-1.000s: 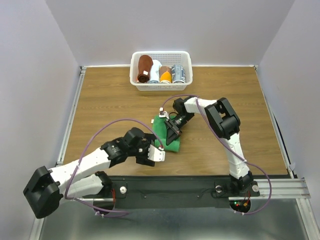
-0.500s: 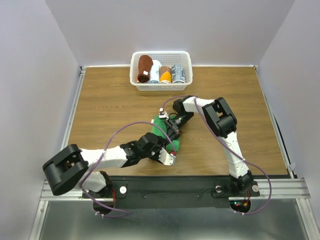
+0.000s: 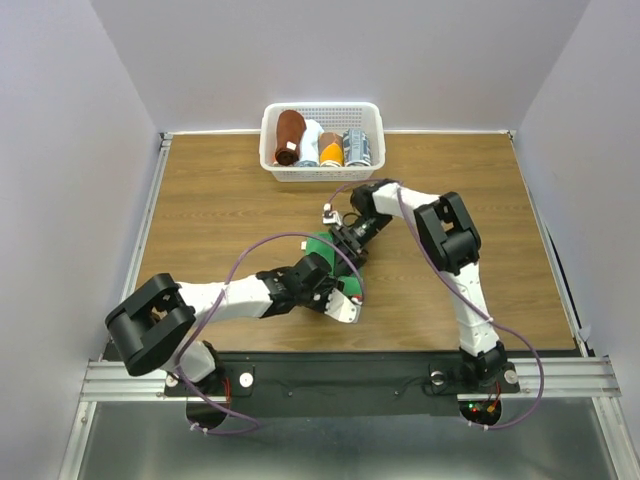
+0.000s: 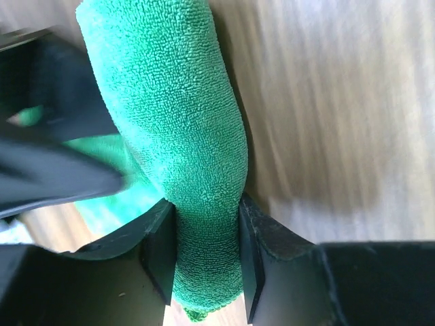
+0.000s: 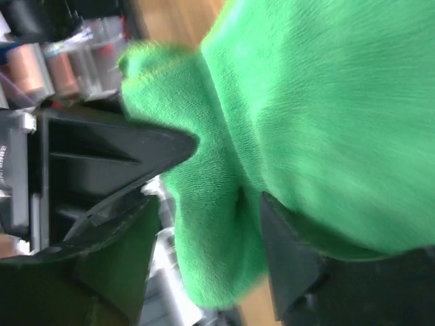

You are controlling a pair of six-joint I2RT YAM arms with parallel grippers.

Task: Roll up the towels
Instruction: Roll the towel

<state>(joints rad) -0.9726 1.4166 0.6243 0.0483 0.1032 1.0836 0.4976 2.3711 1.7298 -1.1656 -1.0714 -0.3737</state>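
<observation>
Left gripper [image 4: 207, 252] is nearly closed, both fingers squeezing one end of the rolled green towel [image 4: 178, 115]. The right gripper [image 5: 212, 224] is opening around a bunched fold of the same towel. The towel sits mid-table [image 3: 210, 200], a bit toward the near edge and well short of the basket [image 3: 320, 173] at the back. The left arm lies low, stretched in from the near-left. The right arm reaches out, then folds back left, so the two grippers are just beside each other.

Green terry towel [image 4: 197, 136], rolled into a tube, on table [image 3: 220, 200], 4 rolled towels [image 3: 325, 148] standing in basket [image 3: 322, 106]
</observation>
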